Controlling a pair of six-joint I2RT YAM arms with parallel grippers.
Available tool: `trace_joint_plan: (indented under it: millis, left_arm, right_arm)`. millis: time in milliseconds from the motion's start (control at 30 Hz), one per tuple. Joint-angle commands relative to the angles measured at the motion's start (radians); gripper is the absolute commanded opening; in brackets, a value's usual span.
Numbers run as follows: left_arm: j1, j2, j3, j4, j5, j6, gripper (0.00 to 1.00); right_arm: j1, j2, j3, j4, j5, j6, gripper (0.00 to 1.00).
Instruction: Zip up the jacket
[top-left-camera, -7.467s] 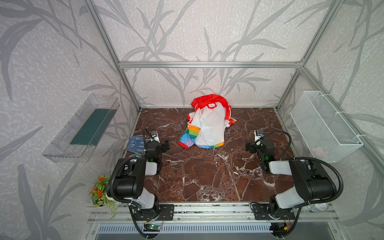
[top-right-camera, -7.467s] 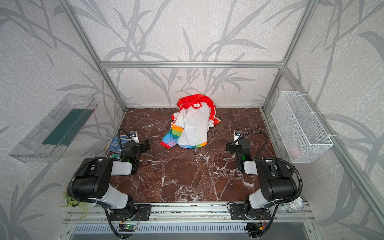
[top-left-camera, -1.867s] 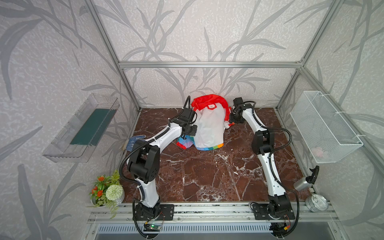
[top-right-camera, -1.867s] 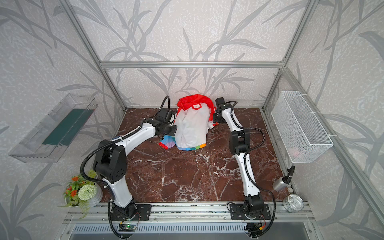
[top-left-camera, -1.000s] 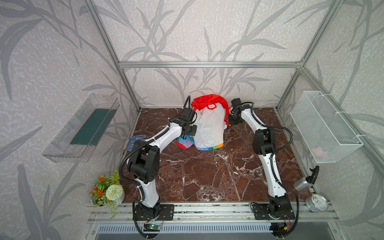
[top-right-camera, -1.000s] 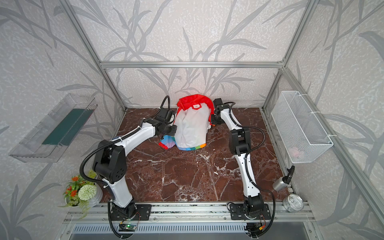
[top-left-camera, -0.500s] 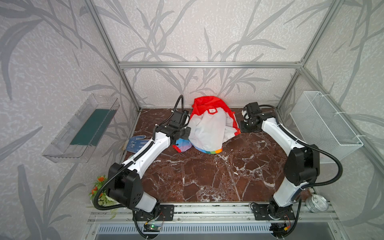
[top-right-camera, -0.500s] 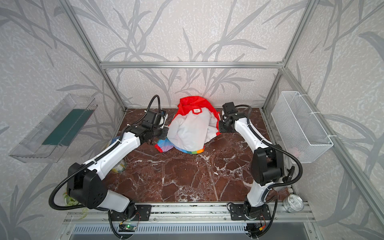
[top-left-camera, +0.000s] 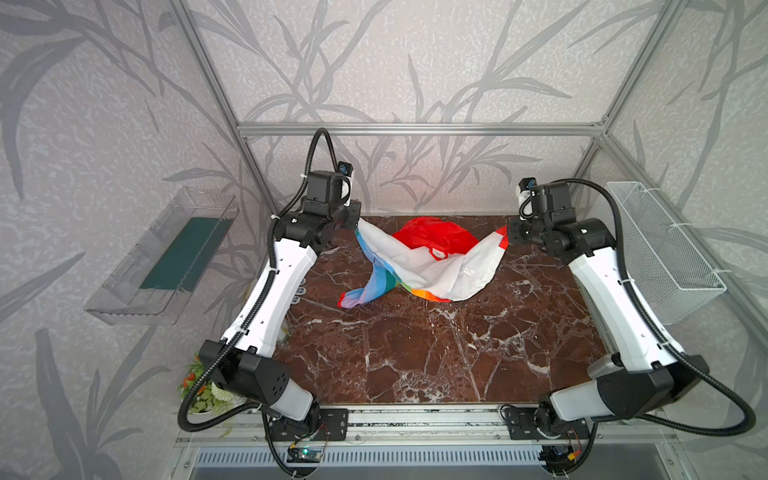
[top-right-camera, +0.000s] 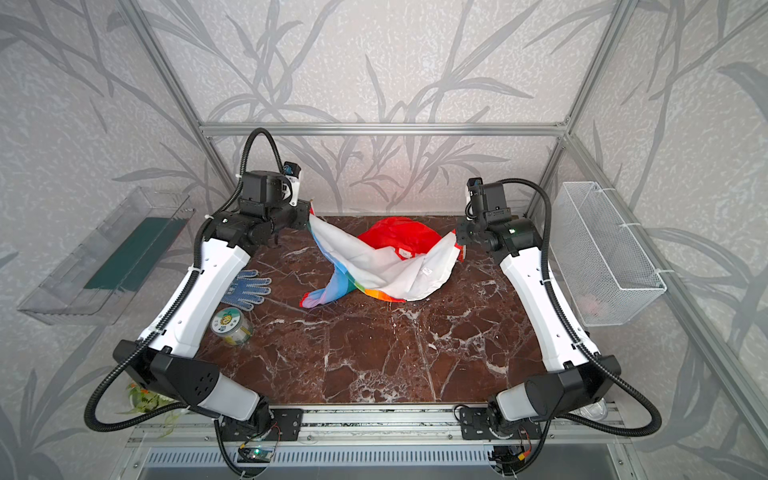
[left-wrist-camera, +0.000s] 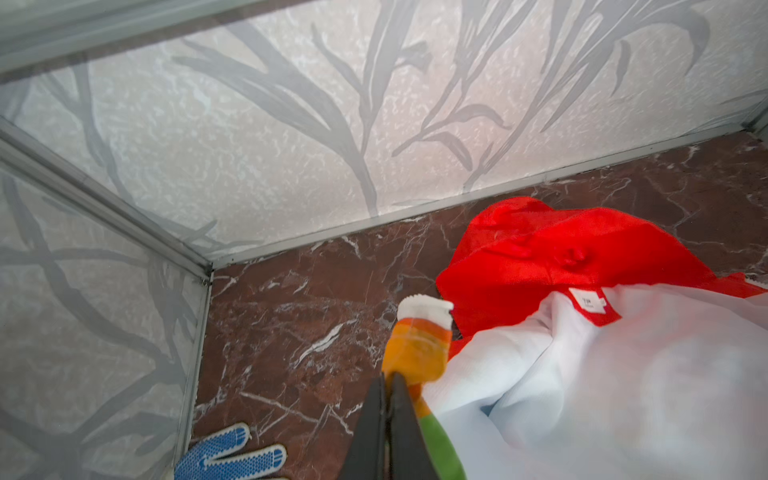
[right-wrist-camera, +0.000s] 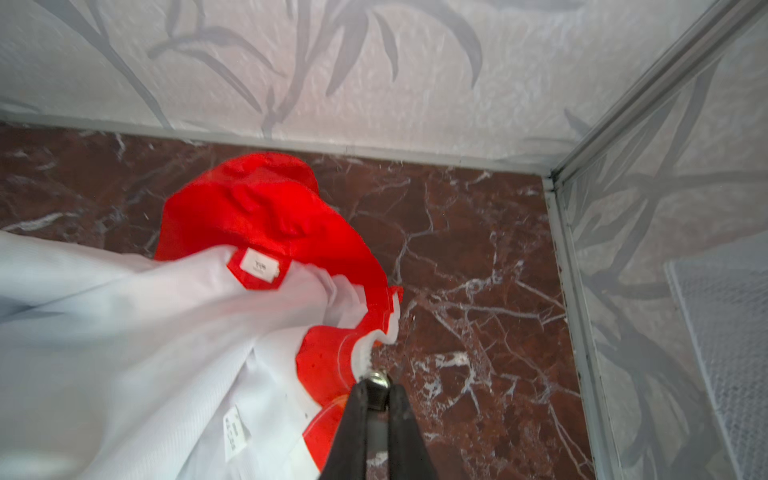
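Observation:
The jacket hangs spread between my two grippers at the back of the marble table, white lining up. Its red hood rests on the table near the back wall. A rainbow-striped sleeve trails forward. My left gripper is shut on an orange-striped front edge with white trim. My right gripper is shut on the opposite red front edge, pinching a small metal zipper piece at the white zipper tape.
A blue dotted glove and a small lidded jar lie beside the left arm. A white wire basket hangs on the right wall and a clear tray on the left wall. A small plant stands at the front left.
Both grippers have moved apart and up with the jacket's edges held. The jacket, lying loosely on the table before, is now stretched wide open between them.

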Motion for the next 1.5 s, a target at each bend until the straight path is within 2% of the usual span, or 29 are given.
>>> trace_joint_plan:
  millis: [0,67,200,267,300,333,367,433,500,600,633,733,833,933,1000,1200,1367,1467]
  left_arm:
    - [-0.025,-0.029,0.006,-0.100,0.167,0.058,0.00]
    - [-0.054,-0.084,-0.103,-0.098,0.170,0.036,0.00]
    - [-0.071,-0.247,-0.465,-0.054,0.147,-0.066,0.00]
    - [-0.072,-0.328,-0.640,-0.029,0.118,-0.122,0.00]
    - [-0.071,-0.363,-0.713,-0.016,0.108,-0.146,0.00]
    - [-0.071,-0.388,-0.771,-0.012,0.101,-0.177,0.00]
    - [-0.071,-0.404,-0.810,-0.010,0.102,-0.200,0.00]
    - [-0.072,-0.423,-0.862,-0.012,0.114,-0.230,0.01]
    - [-0.073,-0.432,-0.877,-0.021,0.115,-0.237,0.29]
    - [-0.074,-0.440,-0.869,-0.021,0.139,-0.241,0.50]
    - [-0.080,-0.439,-0.862,-0.019,0.152,-0.242,0.53]
    - [-0.129,-0.430,-0.837,-0.006,0.179,-0.252,0.55]
    - [-0.222,-0.421,-0.824,0.047,0.206,-0.269,0.57]
    - [-0.278,-0.368,-0.844,0.136,0.300,-0.292,0.57]
    - [-0.306,-0.282,-0.838,0.184,0.364,-0.285,0.57]
    - [-0.316,-0.015,-0.761,0.283,0.569,-0.238,0.57]
    - [-0.316,0.171,-0.630,0.184,0.653,-0.181,0.57]
    - [-0.316,0.216,-0.622,0.219,0.668,-0.172,0.58]
  right_arm:
    - [0.126,0.039,0.093,-0.144,0.011,-0.067,0.02]
    - [0.236,0.060,0.069,-0.174,-0.009,-0.042,0.02]
    - [0.473,0.115,-0.113,-0.123,-0.075,0.056,0.04]
    - [0.549,0.160,-0.193,-0.072,-0.150,0.114,0.07]
    - [0.576,0.187,-0.212,-0.064,-0.185,0.145,0.15]
    - [0.596,0.211,-0.220,-0.066,-0.217,0.168,0.32]
    - [0.608,0.224,-0.226,-0.064,-0.243,0.179,0.42]
    - [0.622,0.215,-0.248,-0.044,-0.262,0.205,0.53]
    - [0.621,0.172,-0.272,-0.016,-0.245,0.229,0.61]
    - [0.602,0.102,-0.314,0.004,-0.174,0.267,0.63]
    - [0.583,0.080,-0.332,0.011,-0.169,0.278,0.64]
    - [0.500,0.029,-0.393,0.021,-0.184,0.331,0.64]
    - [0.399,-0.025,-0.473,0.057,-0.222,0.372,0.64]
    - [0.337,-0.063,-0.538,0.110,-0.251,0.392,0.64]
    - [0.303,-0.073,-0.567,0.134,-0.277,0.398,0.64]
    - [0.256,-0.074,-0.593,0.134,-0.310,0.382,0.64]
    - [0.232,-0.087,-0.610,0.111,-0.321,0.371,0.63]
    - [0.222,-0.108,-0.642,0.123,-0.323,0.379,0.63]
